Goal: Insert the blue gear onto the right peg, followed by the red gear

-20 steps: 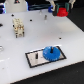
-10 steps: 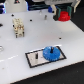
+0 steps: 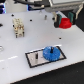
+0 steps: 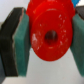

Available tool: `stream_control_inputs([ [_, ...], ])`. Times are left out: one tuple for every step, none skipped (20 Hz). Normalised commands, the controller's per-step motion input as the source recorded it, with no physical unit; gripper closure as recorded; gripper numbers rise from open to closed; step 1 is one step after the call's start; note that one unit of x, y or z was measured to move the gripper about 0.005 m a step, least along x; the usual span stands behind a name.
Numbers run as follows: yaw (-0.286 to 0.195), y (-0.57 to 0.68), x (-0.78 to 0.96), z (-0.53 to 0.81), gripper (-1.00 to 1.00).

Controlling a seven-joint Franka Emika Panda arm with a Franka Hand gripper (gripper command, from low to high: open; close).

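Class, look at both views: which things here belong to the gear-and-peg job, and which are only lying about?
Part of the job:
blue gear, on the plate
red gear, held in the gripper

Lying about:
small beige block at the exterior view's left

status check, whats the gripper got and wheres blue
Gripper shut on red gear, held above the table. Blue gear on the white plate. Nothing blocking visible.
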Motion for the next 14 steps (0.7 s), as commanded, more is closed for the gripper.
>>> stream_control_inputs([
  [0.0, -0.27, 0.76, 0.1, 1.0],
  [0.0, -0.26, 0.74, 0.08, 1.0],
  [0.0, -0.26, 0.71, 0.04, 1.0],
  [0.0, -0.26, 0.66, 0.01, 1.0],
  [0.0, -0.26, 0.63, 0.0, 1.0],
  [0.0, -0.26, 0.62, 0.0, 1.0],
  [0.0, -0.26, 0.59, 0.0, 1.0],
  [0.0, -0.25, 0.56, 0.0, 1.0],
  [0.0, -0.25, 0.54, 0.0, 1.0],
  [0.0, -0.23, 0.47, -0.01, 1.0],
  [0.0, -0.23, 0.44, -0.03, 1.0],
  [0.0, -0.23, 0.4, -0.04, 1.0],
  [0.0, -0.23, 0.35, -0.07, 1.0],
  [0.0, -0.22, 0.32, -0.08, 1.0],
])
